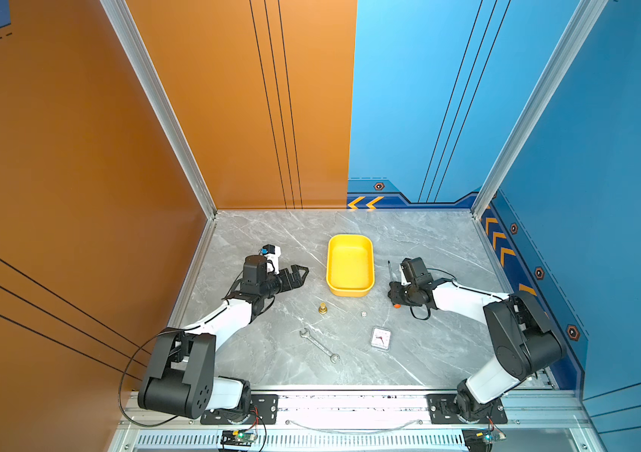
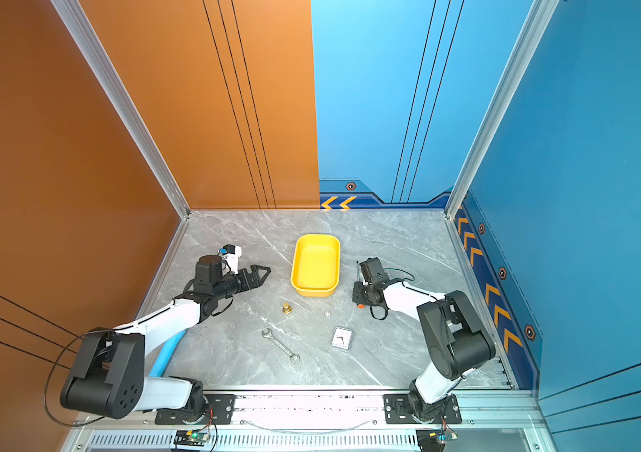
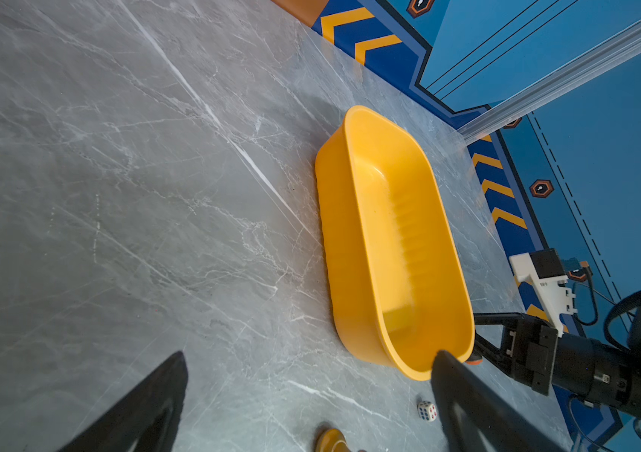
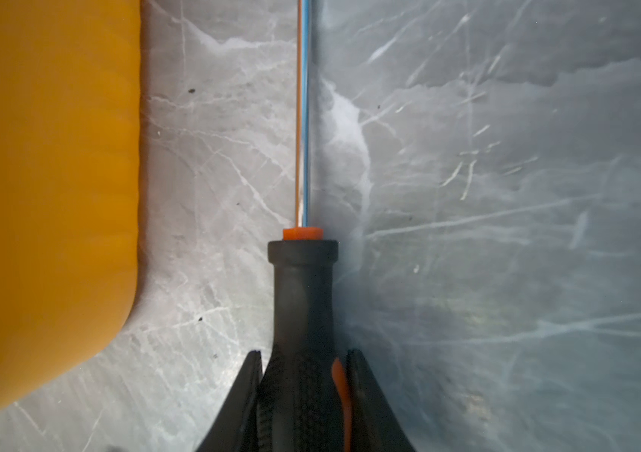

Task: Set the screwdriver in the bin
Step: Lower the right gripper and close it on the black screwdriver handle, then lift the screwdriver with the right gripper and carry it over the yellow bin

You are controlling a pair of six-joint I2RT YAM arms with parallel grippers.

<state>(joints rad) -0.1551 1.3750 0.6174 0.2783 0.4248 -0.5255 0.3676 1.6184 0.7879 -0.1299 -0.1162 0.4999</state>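
The yellow bin (image 1: 350,291) (image 2: 313,291) stands empty near the table's middle. Just right of it is the screwdriver (image 1: 389,270) (image 2: 358,270). Its thin shaft points toward the back wall, alongside the bin's long side, and its orange end cap (image 1: 397,305) faces the front. My right gripper (image 1: 393,291) (image 4: 304,354) is shut on the screwdriver's black handle (image 4: 303,297), low over the table, with the bin's wall (image 4: 45,195) close beside it. My left gripper (image 1: 303,274) (image 3: 311,360) is open and holds nothing, left of the bin (image 3: 334,235).
In front of the bin lie a brass piece (image 1: 323,309), a small die (image 1: 364,314), a silver wrench (image 1: 319,345) and a small clock (image 1: 380,338). Walls close the table at the back and both sides.
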